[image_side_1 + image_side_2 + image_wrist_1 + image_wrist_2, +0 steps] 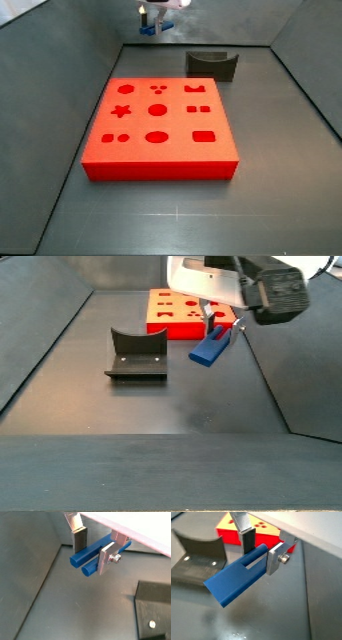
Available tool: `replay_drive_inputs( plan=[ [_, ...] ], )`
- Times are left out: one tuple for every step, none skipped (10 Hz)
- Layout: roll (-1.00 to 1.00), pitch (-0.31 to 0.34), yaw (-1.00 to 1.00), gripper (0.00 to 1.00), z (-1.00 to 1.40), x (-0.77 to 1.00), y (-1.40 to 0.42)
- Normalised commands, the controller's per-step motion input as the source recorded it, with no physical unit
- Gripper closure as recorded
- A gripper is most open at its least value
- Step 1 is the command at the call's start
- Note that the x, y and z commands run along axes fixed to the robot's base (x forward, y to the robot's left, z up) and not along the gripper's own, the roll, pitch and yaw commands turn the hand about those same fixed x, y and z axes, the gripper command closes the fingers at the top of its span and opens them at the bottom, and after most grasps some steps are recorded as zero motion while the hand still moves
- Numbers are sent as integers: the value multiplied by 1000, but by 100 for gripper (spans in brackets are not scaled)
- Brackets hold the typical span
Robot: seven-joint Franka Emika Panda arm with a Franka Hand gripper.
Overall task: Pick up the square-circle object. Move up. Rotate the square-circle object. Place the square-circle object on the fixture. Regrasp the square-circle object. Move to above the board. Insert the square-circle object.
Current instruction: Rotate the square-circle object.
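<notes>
Square-circle object (209,348): we see it blue, tilted, airborne right of centre in a side view.
Gripper (261,556): fingers (107,558) clamped on the square-circle object, up off the table (201,406).
Progress: we judge pick-up and lift done, rotation perhaps under way; fixture placing, regrasp, insertion remain.
Fixture (138,353): empty, left of the piece, path looks clear.
Board (158,125): holes unfilled, centre frame.

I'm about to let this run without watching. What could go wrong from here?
The gripper holds the square-circle object near one end, tilted, most of it overhanging, so it might swing or slip in the jaws. Still tilted, it may seat crooked on the fixture. Carried low, it could clip the board.
</notes>
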Motion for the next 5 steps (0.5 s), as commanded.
replay_drive_inputs(
  plan=[
    [-1,0,-1000,100,-2,3,10],
    [-1,0,-1000,100,-2,2,10],
    [-1,0,-1000,100,-2,2,10],
    [-1,0,-1000,100,-2,2,10],
    [-1,0,-1000,100,-2,2,11]
  ],
)
